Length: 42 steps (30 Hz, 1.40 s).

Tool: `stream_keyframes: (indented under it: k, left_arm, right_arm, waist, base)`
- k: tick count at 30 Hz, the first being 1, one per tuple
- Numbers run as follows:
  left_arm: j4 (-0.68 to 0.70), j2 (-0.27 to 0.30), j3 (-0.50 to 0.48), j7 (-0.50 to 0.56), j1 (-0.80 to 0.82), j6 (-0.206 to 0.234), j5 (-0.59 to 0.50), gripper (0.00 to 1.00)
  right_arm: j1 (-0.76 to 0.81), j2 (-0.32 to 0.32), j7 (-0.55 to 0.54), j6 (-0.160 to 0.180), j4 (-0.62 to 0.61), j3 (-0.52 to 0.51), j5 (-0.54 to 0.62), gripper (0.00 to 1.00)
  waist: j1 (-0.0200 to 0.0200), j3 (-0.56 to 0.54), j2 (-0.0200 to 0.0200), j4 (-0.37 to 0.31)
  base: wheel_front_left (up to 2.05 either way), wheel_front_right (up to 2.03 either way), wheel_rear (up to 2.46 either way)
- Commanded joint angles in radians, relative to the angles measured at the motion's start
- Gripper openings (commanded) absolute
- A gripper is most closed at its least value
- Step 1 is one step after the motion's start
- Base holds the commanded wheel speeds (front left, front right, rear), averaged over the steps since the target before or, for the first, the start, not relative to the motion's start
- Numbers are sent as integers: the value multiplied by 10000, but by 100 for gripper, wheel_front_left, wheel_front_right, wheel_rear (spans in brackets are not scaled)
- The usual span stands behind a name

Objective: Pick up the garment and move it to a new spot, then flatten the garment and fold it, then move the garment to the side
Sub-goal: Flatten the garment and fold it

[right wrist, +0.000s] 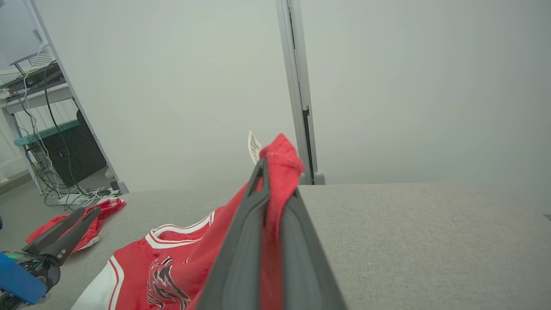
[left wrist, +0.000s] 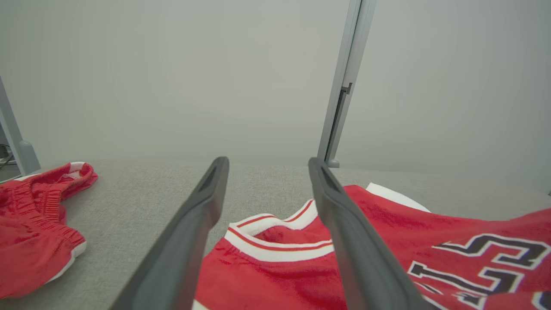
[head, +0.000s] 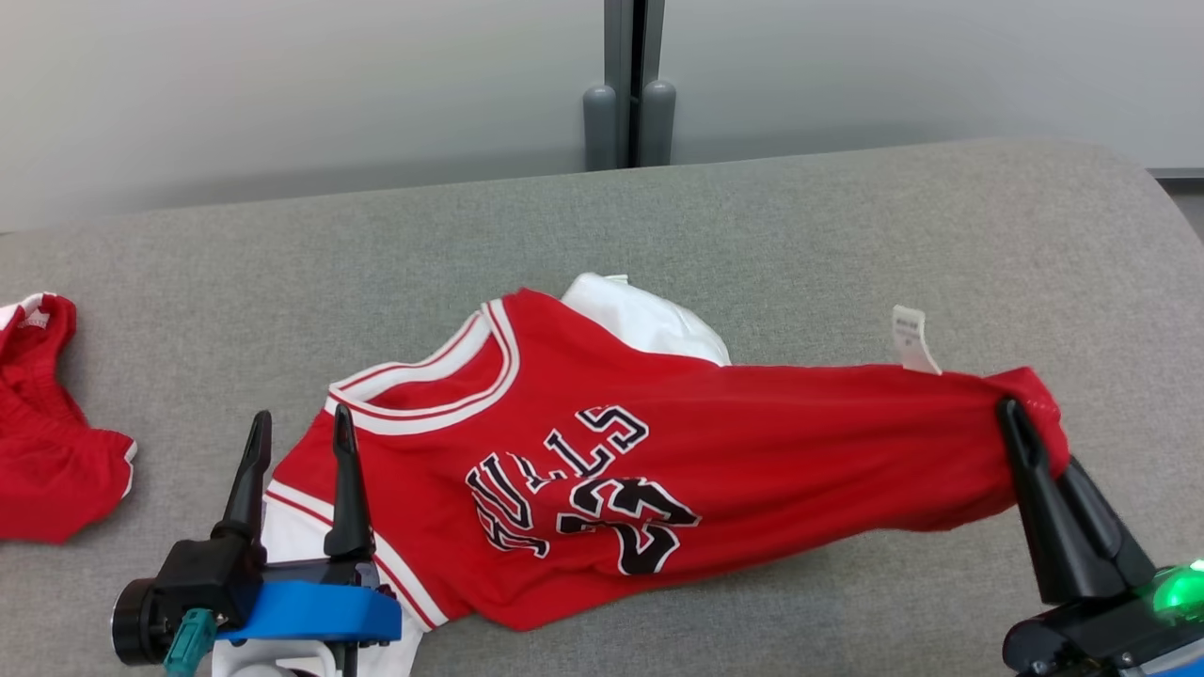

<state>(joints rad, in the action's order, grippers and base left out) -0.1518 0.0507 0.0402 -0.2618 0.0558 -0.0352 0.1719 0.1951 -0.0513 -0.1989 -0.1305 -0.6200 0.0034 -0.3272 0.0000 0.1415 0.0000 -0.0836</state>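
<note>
The garment (head: 602,461) is a red basketball jersey with white trim and black lettering, lying across the grey padded surface (head: 752,235). My right gripper (head: 1021,414) is shut on the jersey's hem end at the right, lifting that end off the surface; its white label (head: 914,340) sticks up. In the right wrist view red cloth (right wrist: 275,181) is pinched between the two fingers. My left gripper (head: 301,428) stands open over the jersey's shoulder and armhole at the left, holding nothing. In the left wrist view the neckline (left wrist: 275,232) lies between the open fingers (left wrist: 202,206).
Red shorts (head: 42,432) lie at the far left of the surface, also seen as red shorts (left wrist: 34,224). A grey partition post (head: 630,103) stands behind the back edge. A desk with cables (right wrist: 47,129) stands off to the left of the surface.
</note>
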Motion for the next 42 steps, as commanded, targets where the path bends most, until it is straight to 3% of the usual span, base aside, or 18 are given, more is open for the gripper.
stream_keyframes:
  k: [1, 12, 25, 31, 42]
  left_arm:
    - [29, -7, -56, -47, -100, 57, -3, 100]
    - [145, -7, -170, -47, -364, 82, -56, 100]
    - [186, -8, -135, -47, -251, 21, -102, 100]
    - [197, -8, -130, -47, -76, 11, -148, 100]
    - [-2, -6, 470, -47, 555, -13, 83, 100]
  right_arm:
    - [-159, 10, 18, -5, -128, -2, 29, 0]
    - [-655, 9, -447, -5, -1187, 47, -125, 0]
    - [-1018, 10, -99, -5, -329, -345, -45, 0]
    - [-2355, -112, 368, -5, 984, -314, 48, 0]
    - [-5767, -1303, 1553, -5, 5257, -340, 380, 0]
  waist:
    - [0, -49, 0, 3]
    - [0, -279, 0, 46]
    - [0, -137, 0, 179]
    - [0, 64, 0, 241]
    - [0, 567, 0, 1145]
  base:
    - [0, 0, 0]
    - [0, 0, 0]
    - [0, 0, 0]
    - [0, 0, 0]
    - [0, 0, 0]
